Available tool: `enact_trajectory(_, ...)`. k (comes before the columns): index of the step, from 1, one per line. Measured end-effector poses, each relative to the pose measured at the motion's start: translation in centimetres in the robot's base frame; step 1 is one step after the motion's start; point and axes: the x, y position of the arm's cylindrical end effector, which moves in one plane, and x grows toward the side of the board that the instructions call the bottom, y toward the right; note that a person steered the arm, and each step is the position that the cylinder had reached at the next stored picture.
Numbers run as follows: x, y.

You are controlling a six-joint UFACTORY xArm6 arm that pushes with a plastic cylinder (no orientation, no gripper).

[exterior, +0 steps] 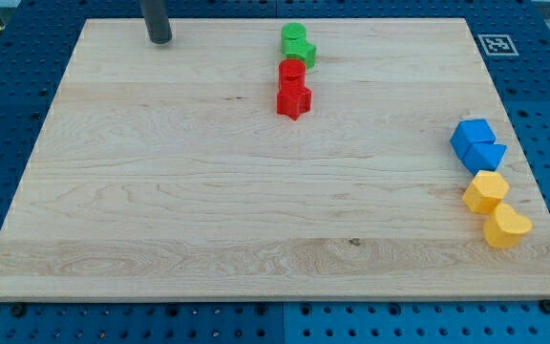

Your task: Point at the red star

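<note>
The red star point(294, 99) lies on the wooden board point(208, 191) near the view's top centre. A red cylinder-like block point(291, 72) touches it just above. My tip point(160, 39) stands near the board's top left, well to the left of the red star and a little higher in the view, apart from every block.
Two green blocks point(298, 43) sit above the red ones in one column. At the view's right edge stand a blue cube point(472, 136), a blue triangle-like block point(487, 156), a yellow hexagon-like block point(486, 191) and a yellow heart-like block point(507, 226). A marker tag point(496, 44) lies at top right.
</note>
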Motion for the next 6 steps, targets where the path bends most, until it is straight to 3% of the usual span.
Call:
enact_trajectory(2, 2.1, 0.0)
enact_trajectory(3, 7.1, 1.6)
enact_trajectory(6, 22.3, 21.5)
